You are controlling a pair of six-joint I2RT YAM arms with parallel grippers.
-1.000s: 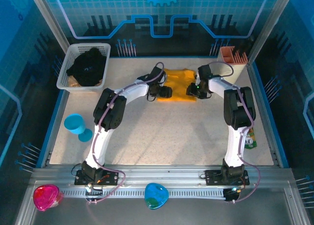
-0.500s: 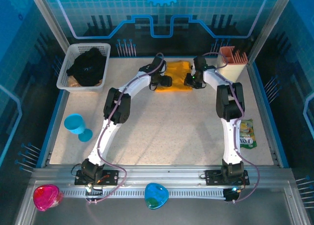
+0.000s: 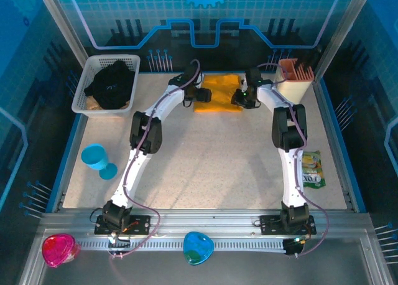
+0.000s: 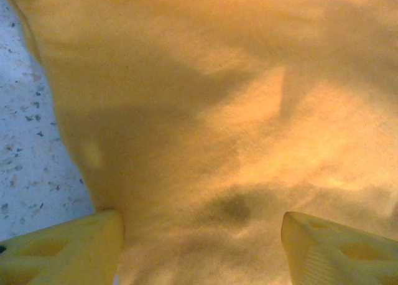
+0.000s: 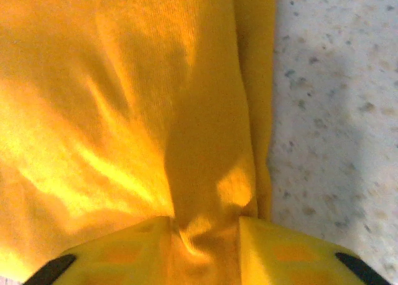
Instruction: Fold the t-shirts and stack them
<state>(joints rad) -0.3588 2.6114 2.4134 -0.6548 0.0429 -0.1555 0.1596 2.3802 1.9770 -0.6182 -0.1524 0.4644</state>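
Yellow t-shirt (image 3: 219, 87) lies flat upper centre on the counter (image 3: 205, 160); right hand (image 3: 237, 100) pinches a ridge of its cloth, left hand (image 3: 207, 96) gapes wide over it, probably squaring the fold.

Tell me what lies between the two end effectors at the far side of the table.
The golden-yellow t-shirt lies between the left end effector and the right end effector, as the top external view shows.
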